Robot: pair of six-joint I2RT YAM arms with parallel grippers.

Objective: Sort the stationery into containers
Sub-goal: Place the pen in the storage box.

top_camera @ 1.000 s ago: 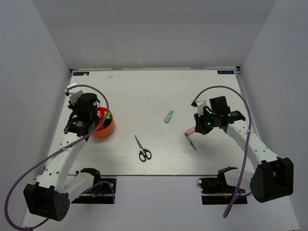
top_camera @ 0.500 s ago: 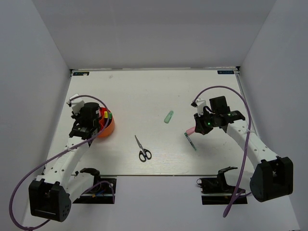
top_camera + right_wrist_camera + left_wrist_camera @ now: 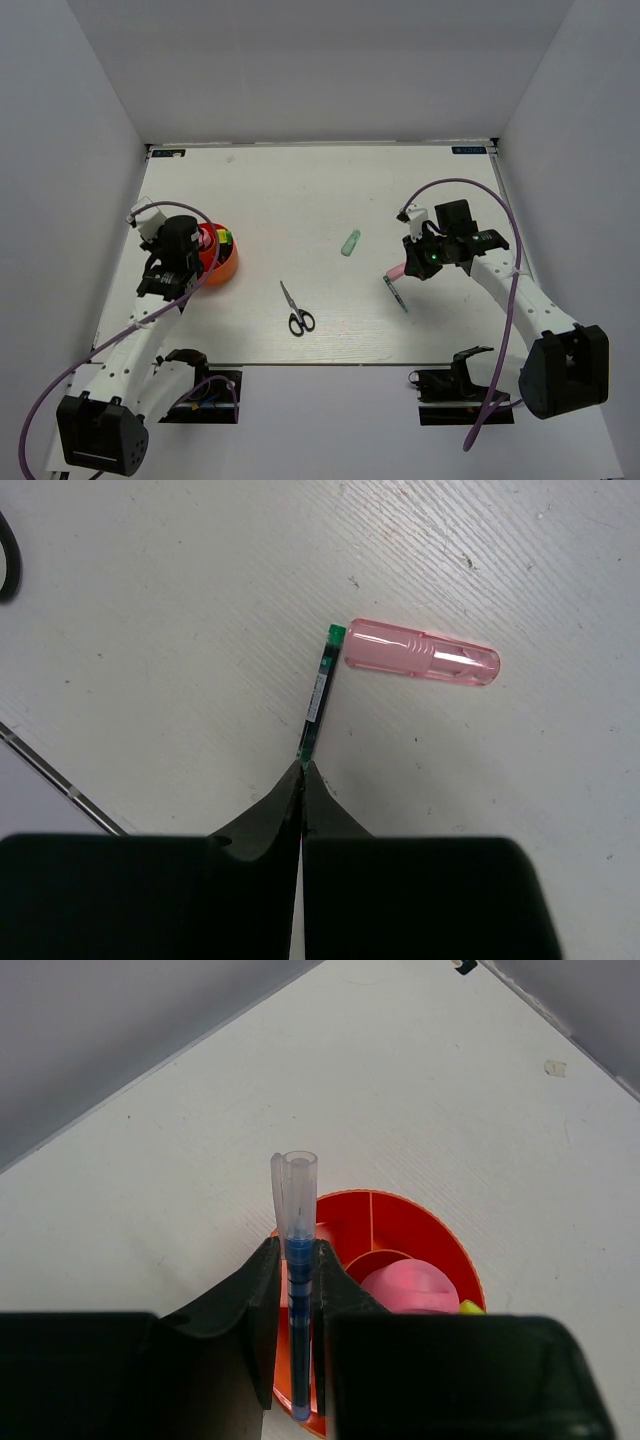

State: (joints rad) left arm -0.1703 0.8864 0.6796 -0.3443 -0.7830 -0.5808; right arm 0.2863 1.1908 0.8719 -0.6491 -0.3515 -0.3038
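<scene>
The left tool (image 3: 297,1255) pinches the pen (image 3: 298,1210) upright over the rim of the cup (image 3: 395,1222) at the left of the desk (image 3: 300,190). Best nudge it inward over a free compartment, then lower before releasing, while the right tool (image 3: 301,770), pressed together, hovers well above the desk.

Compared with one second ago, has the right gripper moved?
No. In the top view the right gripper keeps the same place beside the pink highlighter.

I can't read any text here. A small sticker (image 3: 166,153) at the upper left of the top view, a second sticker (image 3: 470,150) at upper right, and the print on the marker (image 3: 318,694) are all too small.
</scene>
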